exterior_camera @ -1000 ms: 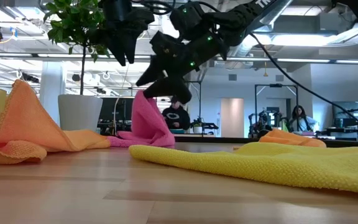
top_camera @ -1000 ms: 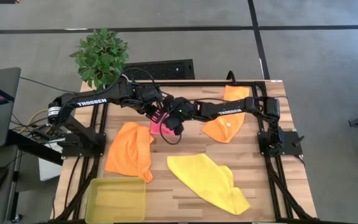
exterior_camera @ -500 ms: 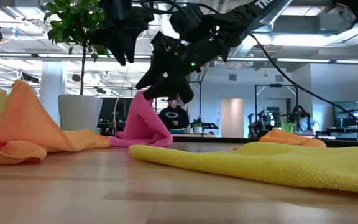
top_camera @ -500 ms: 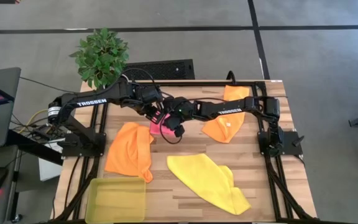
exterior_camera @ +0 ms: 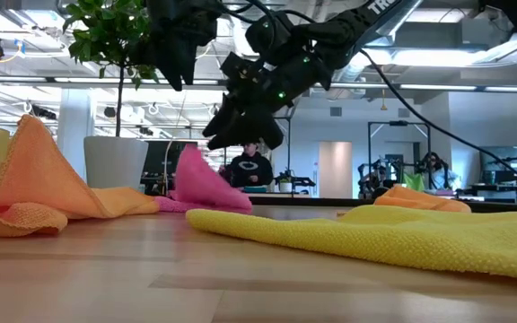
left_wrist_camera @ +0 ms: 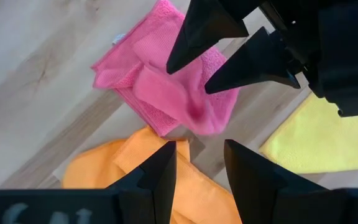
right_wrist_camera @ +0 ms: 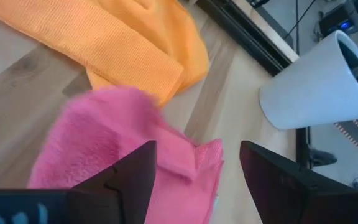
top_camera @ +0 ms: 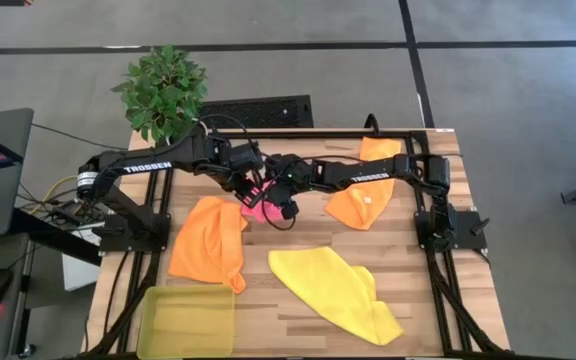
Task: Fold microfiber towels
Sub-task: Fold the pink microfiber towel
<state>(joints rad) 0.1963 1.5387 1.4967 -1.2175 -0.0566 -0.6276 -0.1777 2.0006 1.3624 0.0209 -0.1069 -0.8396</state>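
A pink towel lies crumpled on the table at the far middle, with a loose flap lying over the rest of it. My left gripper hangs open above it, pointing steeply down. My right gripper hovers open just over the towel, slanting down from the table's right, and nothing is between its fingers. One orange towel lies heaped at the left, another at the far right. A yellow towel lies spread at the near middle.
A translucent yellow-green tray sits at the near left corner. A potted plant stands beyond the far left corner, and its white pot shows close to the pink towel. Black rails run along both table sides.
The pink towel's upper part stood as a peak right under my right gripper's fingers. It has dropped and slumped over onto the rest of the towel, which has stayed where it was on the table. Both grippers have kept their places and stayed open.
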